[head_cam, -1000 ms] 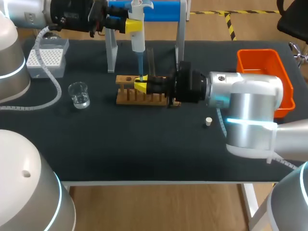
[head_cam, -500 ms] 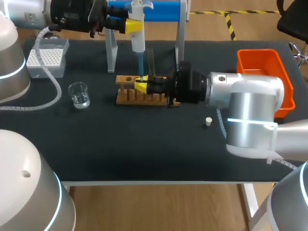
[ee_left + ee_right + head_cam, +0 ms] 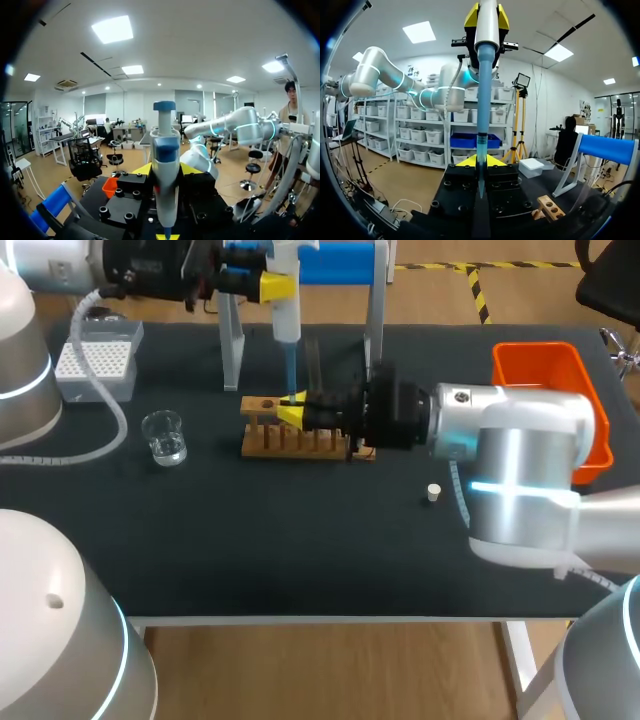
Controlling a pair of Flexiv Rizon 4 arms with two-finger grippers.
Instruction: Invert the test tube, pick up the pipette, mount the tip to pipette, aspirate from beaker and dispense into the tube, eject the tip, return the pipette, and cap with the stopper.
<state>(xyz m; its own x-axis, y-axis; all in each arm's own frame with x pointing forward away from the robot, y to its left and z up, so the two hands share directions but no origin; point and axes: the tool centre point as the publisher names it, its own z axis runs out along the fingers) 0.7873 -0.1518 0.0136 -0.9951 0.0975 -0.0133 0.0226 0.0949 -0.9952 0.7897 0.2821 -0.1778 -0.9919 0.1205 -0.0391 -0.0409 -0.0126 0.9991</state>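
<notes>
Over the wooden rack [image 3: 262,443], mid-table: something clear [image 3: 480,175], hard to make out, pinched between the fingers of your right gripper [image 3: 293,416]. Blue tip [image 3: 290,372] points down between those fingers from the pipette [image 3: 286,318], which your left gripper [image 3: 268,285] clasps by the body.

Nearby: beaker [image 3: 164,436], well to the left; stopper [image 3: 432,493], loose on the table [image 3: 300,540], to the right.

Hazards, as judged: an off-centre tip would scrape the tube mouth or spill liquid; a weak pinch would let what it holds slide.

Right wrist view alone shows the tip lined up between the yellow fingertips. Head view alone places beaker and stopper.
</notes>
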